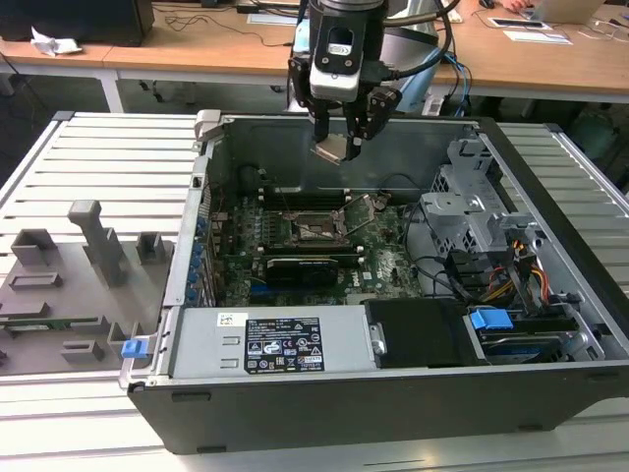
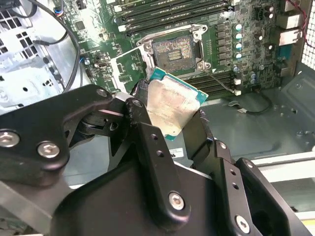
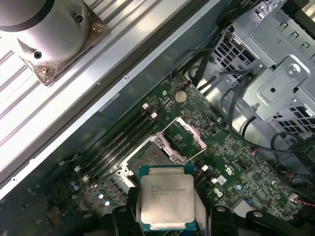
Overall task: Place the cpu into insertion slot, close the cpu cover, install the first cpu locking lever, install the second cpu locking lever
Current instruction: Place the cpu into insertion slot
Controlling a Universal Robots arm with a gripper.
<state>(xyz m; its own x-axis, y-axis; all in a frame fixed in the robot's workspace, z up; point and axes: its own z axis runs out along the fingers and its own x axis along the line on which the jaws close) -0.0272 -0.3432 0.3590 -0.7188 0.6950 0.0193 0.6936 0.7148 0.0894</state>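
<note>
First step in hand — the claw (image 1: 335,146) grips the cpu (image 3: 166,201) by its edges, well above the insertion slot (image 2: 174,51), whose cpu cover (image 3: 186,132) seems swung open; seating calls for squaring chip to socket.

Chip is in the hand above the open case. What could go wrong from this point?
1. The cpu sits tilted in the hand, pinched by its edges. It might slip, or meet the insertion slot skewed and damage the contacts.
2. The cpu cover stands open beside the slot, with a thin lever loose near it. The wide fingers could clip either on the way down.
</note>
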